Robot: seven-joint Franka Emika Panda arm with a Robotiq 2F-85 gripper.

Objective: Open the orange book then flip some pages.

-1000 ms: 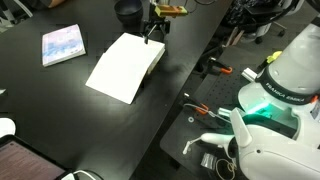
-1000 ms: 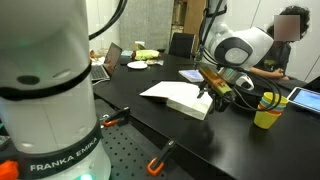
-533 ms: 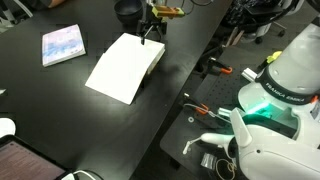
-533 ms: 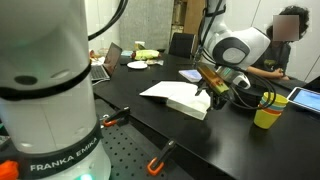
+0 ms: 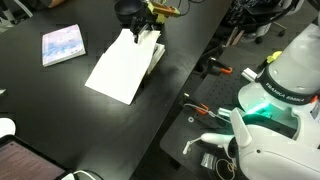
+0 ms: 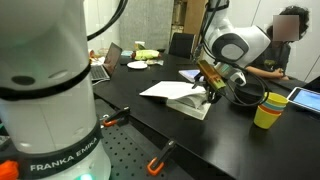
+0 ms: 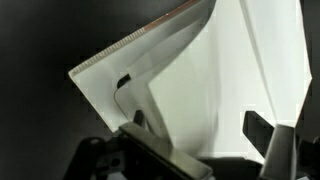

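The orange book lies open on the black table, showing blank cream pages; its cover is hidden. It also shows in an exterior view. My gripper is at the book's far edge, fingers down among the pages, as also seen in an exterior view. In the wrist view the gripper is open. Its dark fingers stand wide apart. A few pages curl up between and beside them.
A thin pale blue-white book lies far left of the open book. A yellow cup, a laptop and a seated person are around the table. Orange-handled tools lie near my arm's base.
My gripper has moved from beside the book's far edge onto it, and pages at that edge have lifted and curled.
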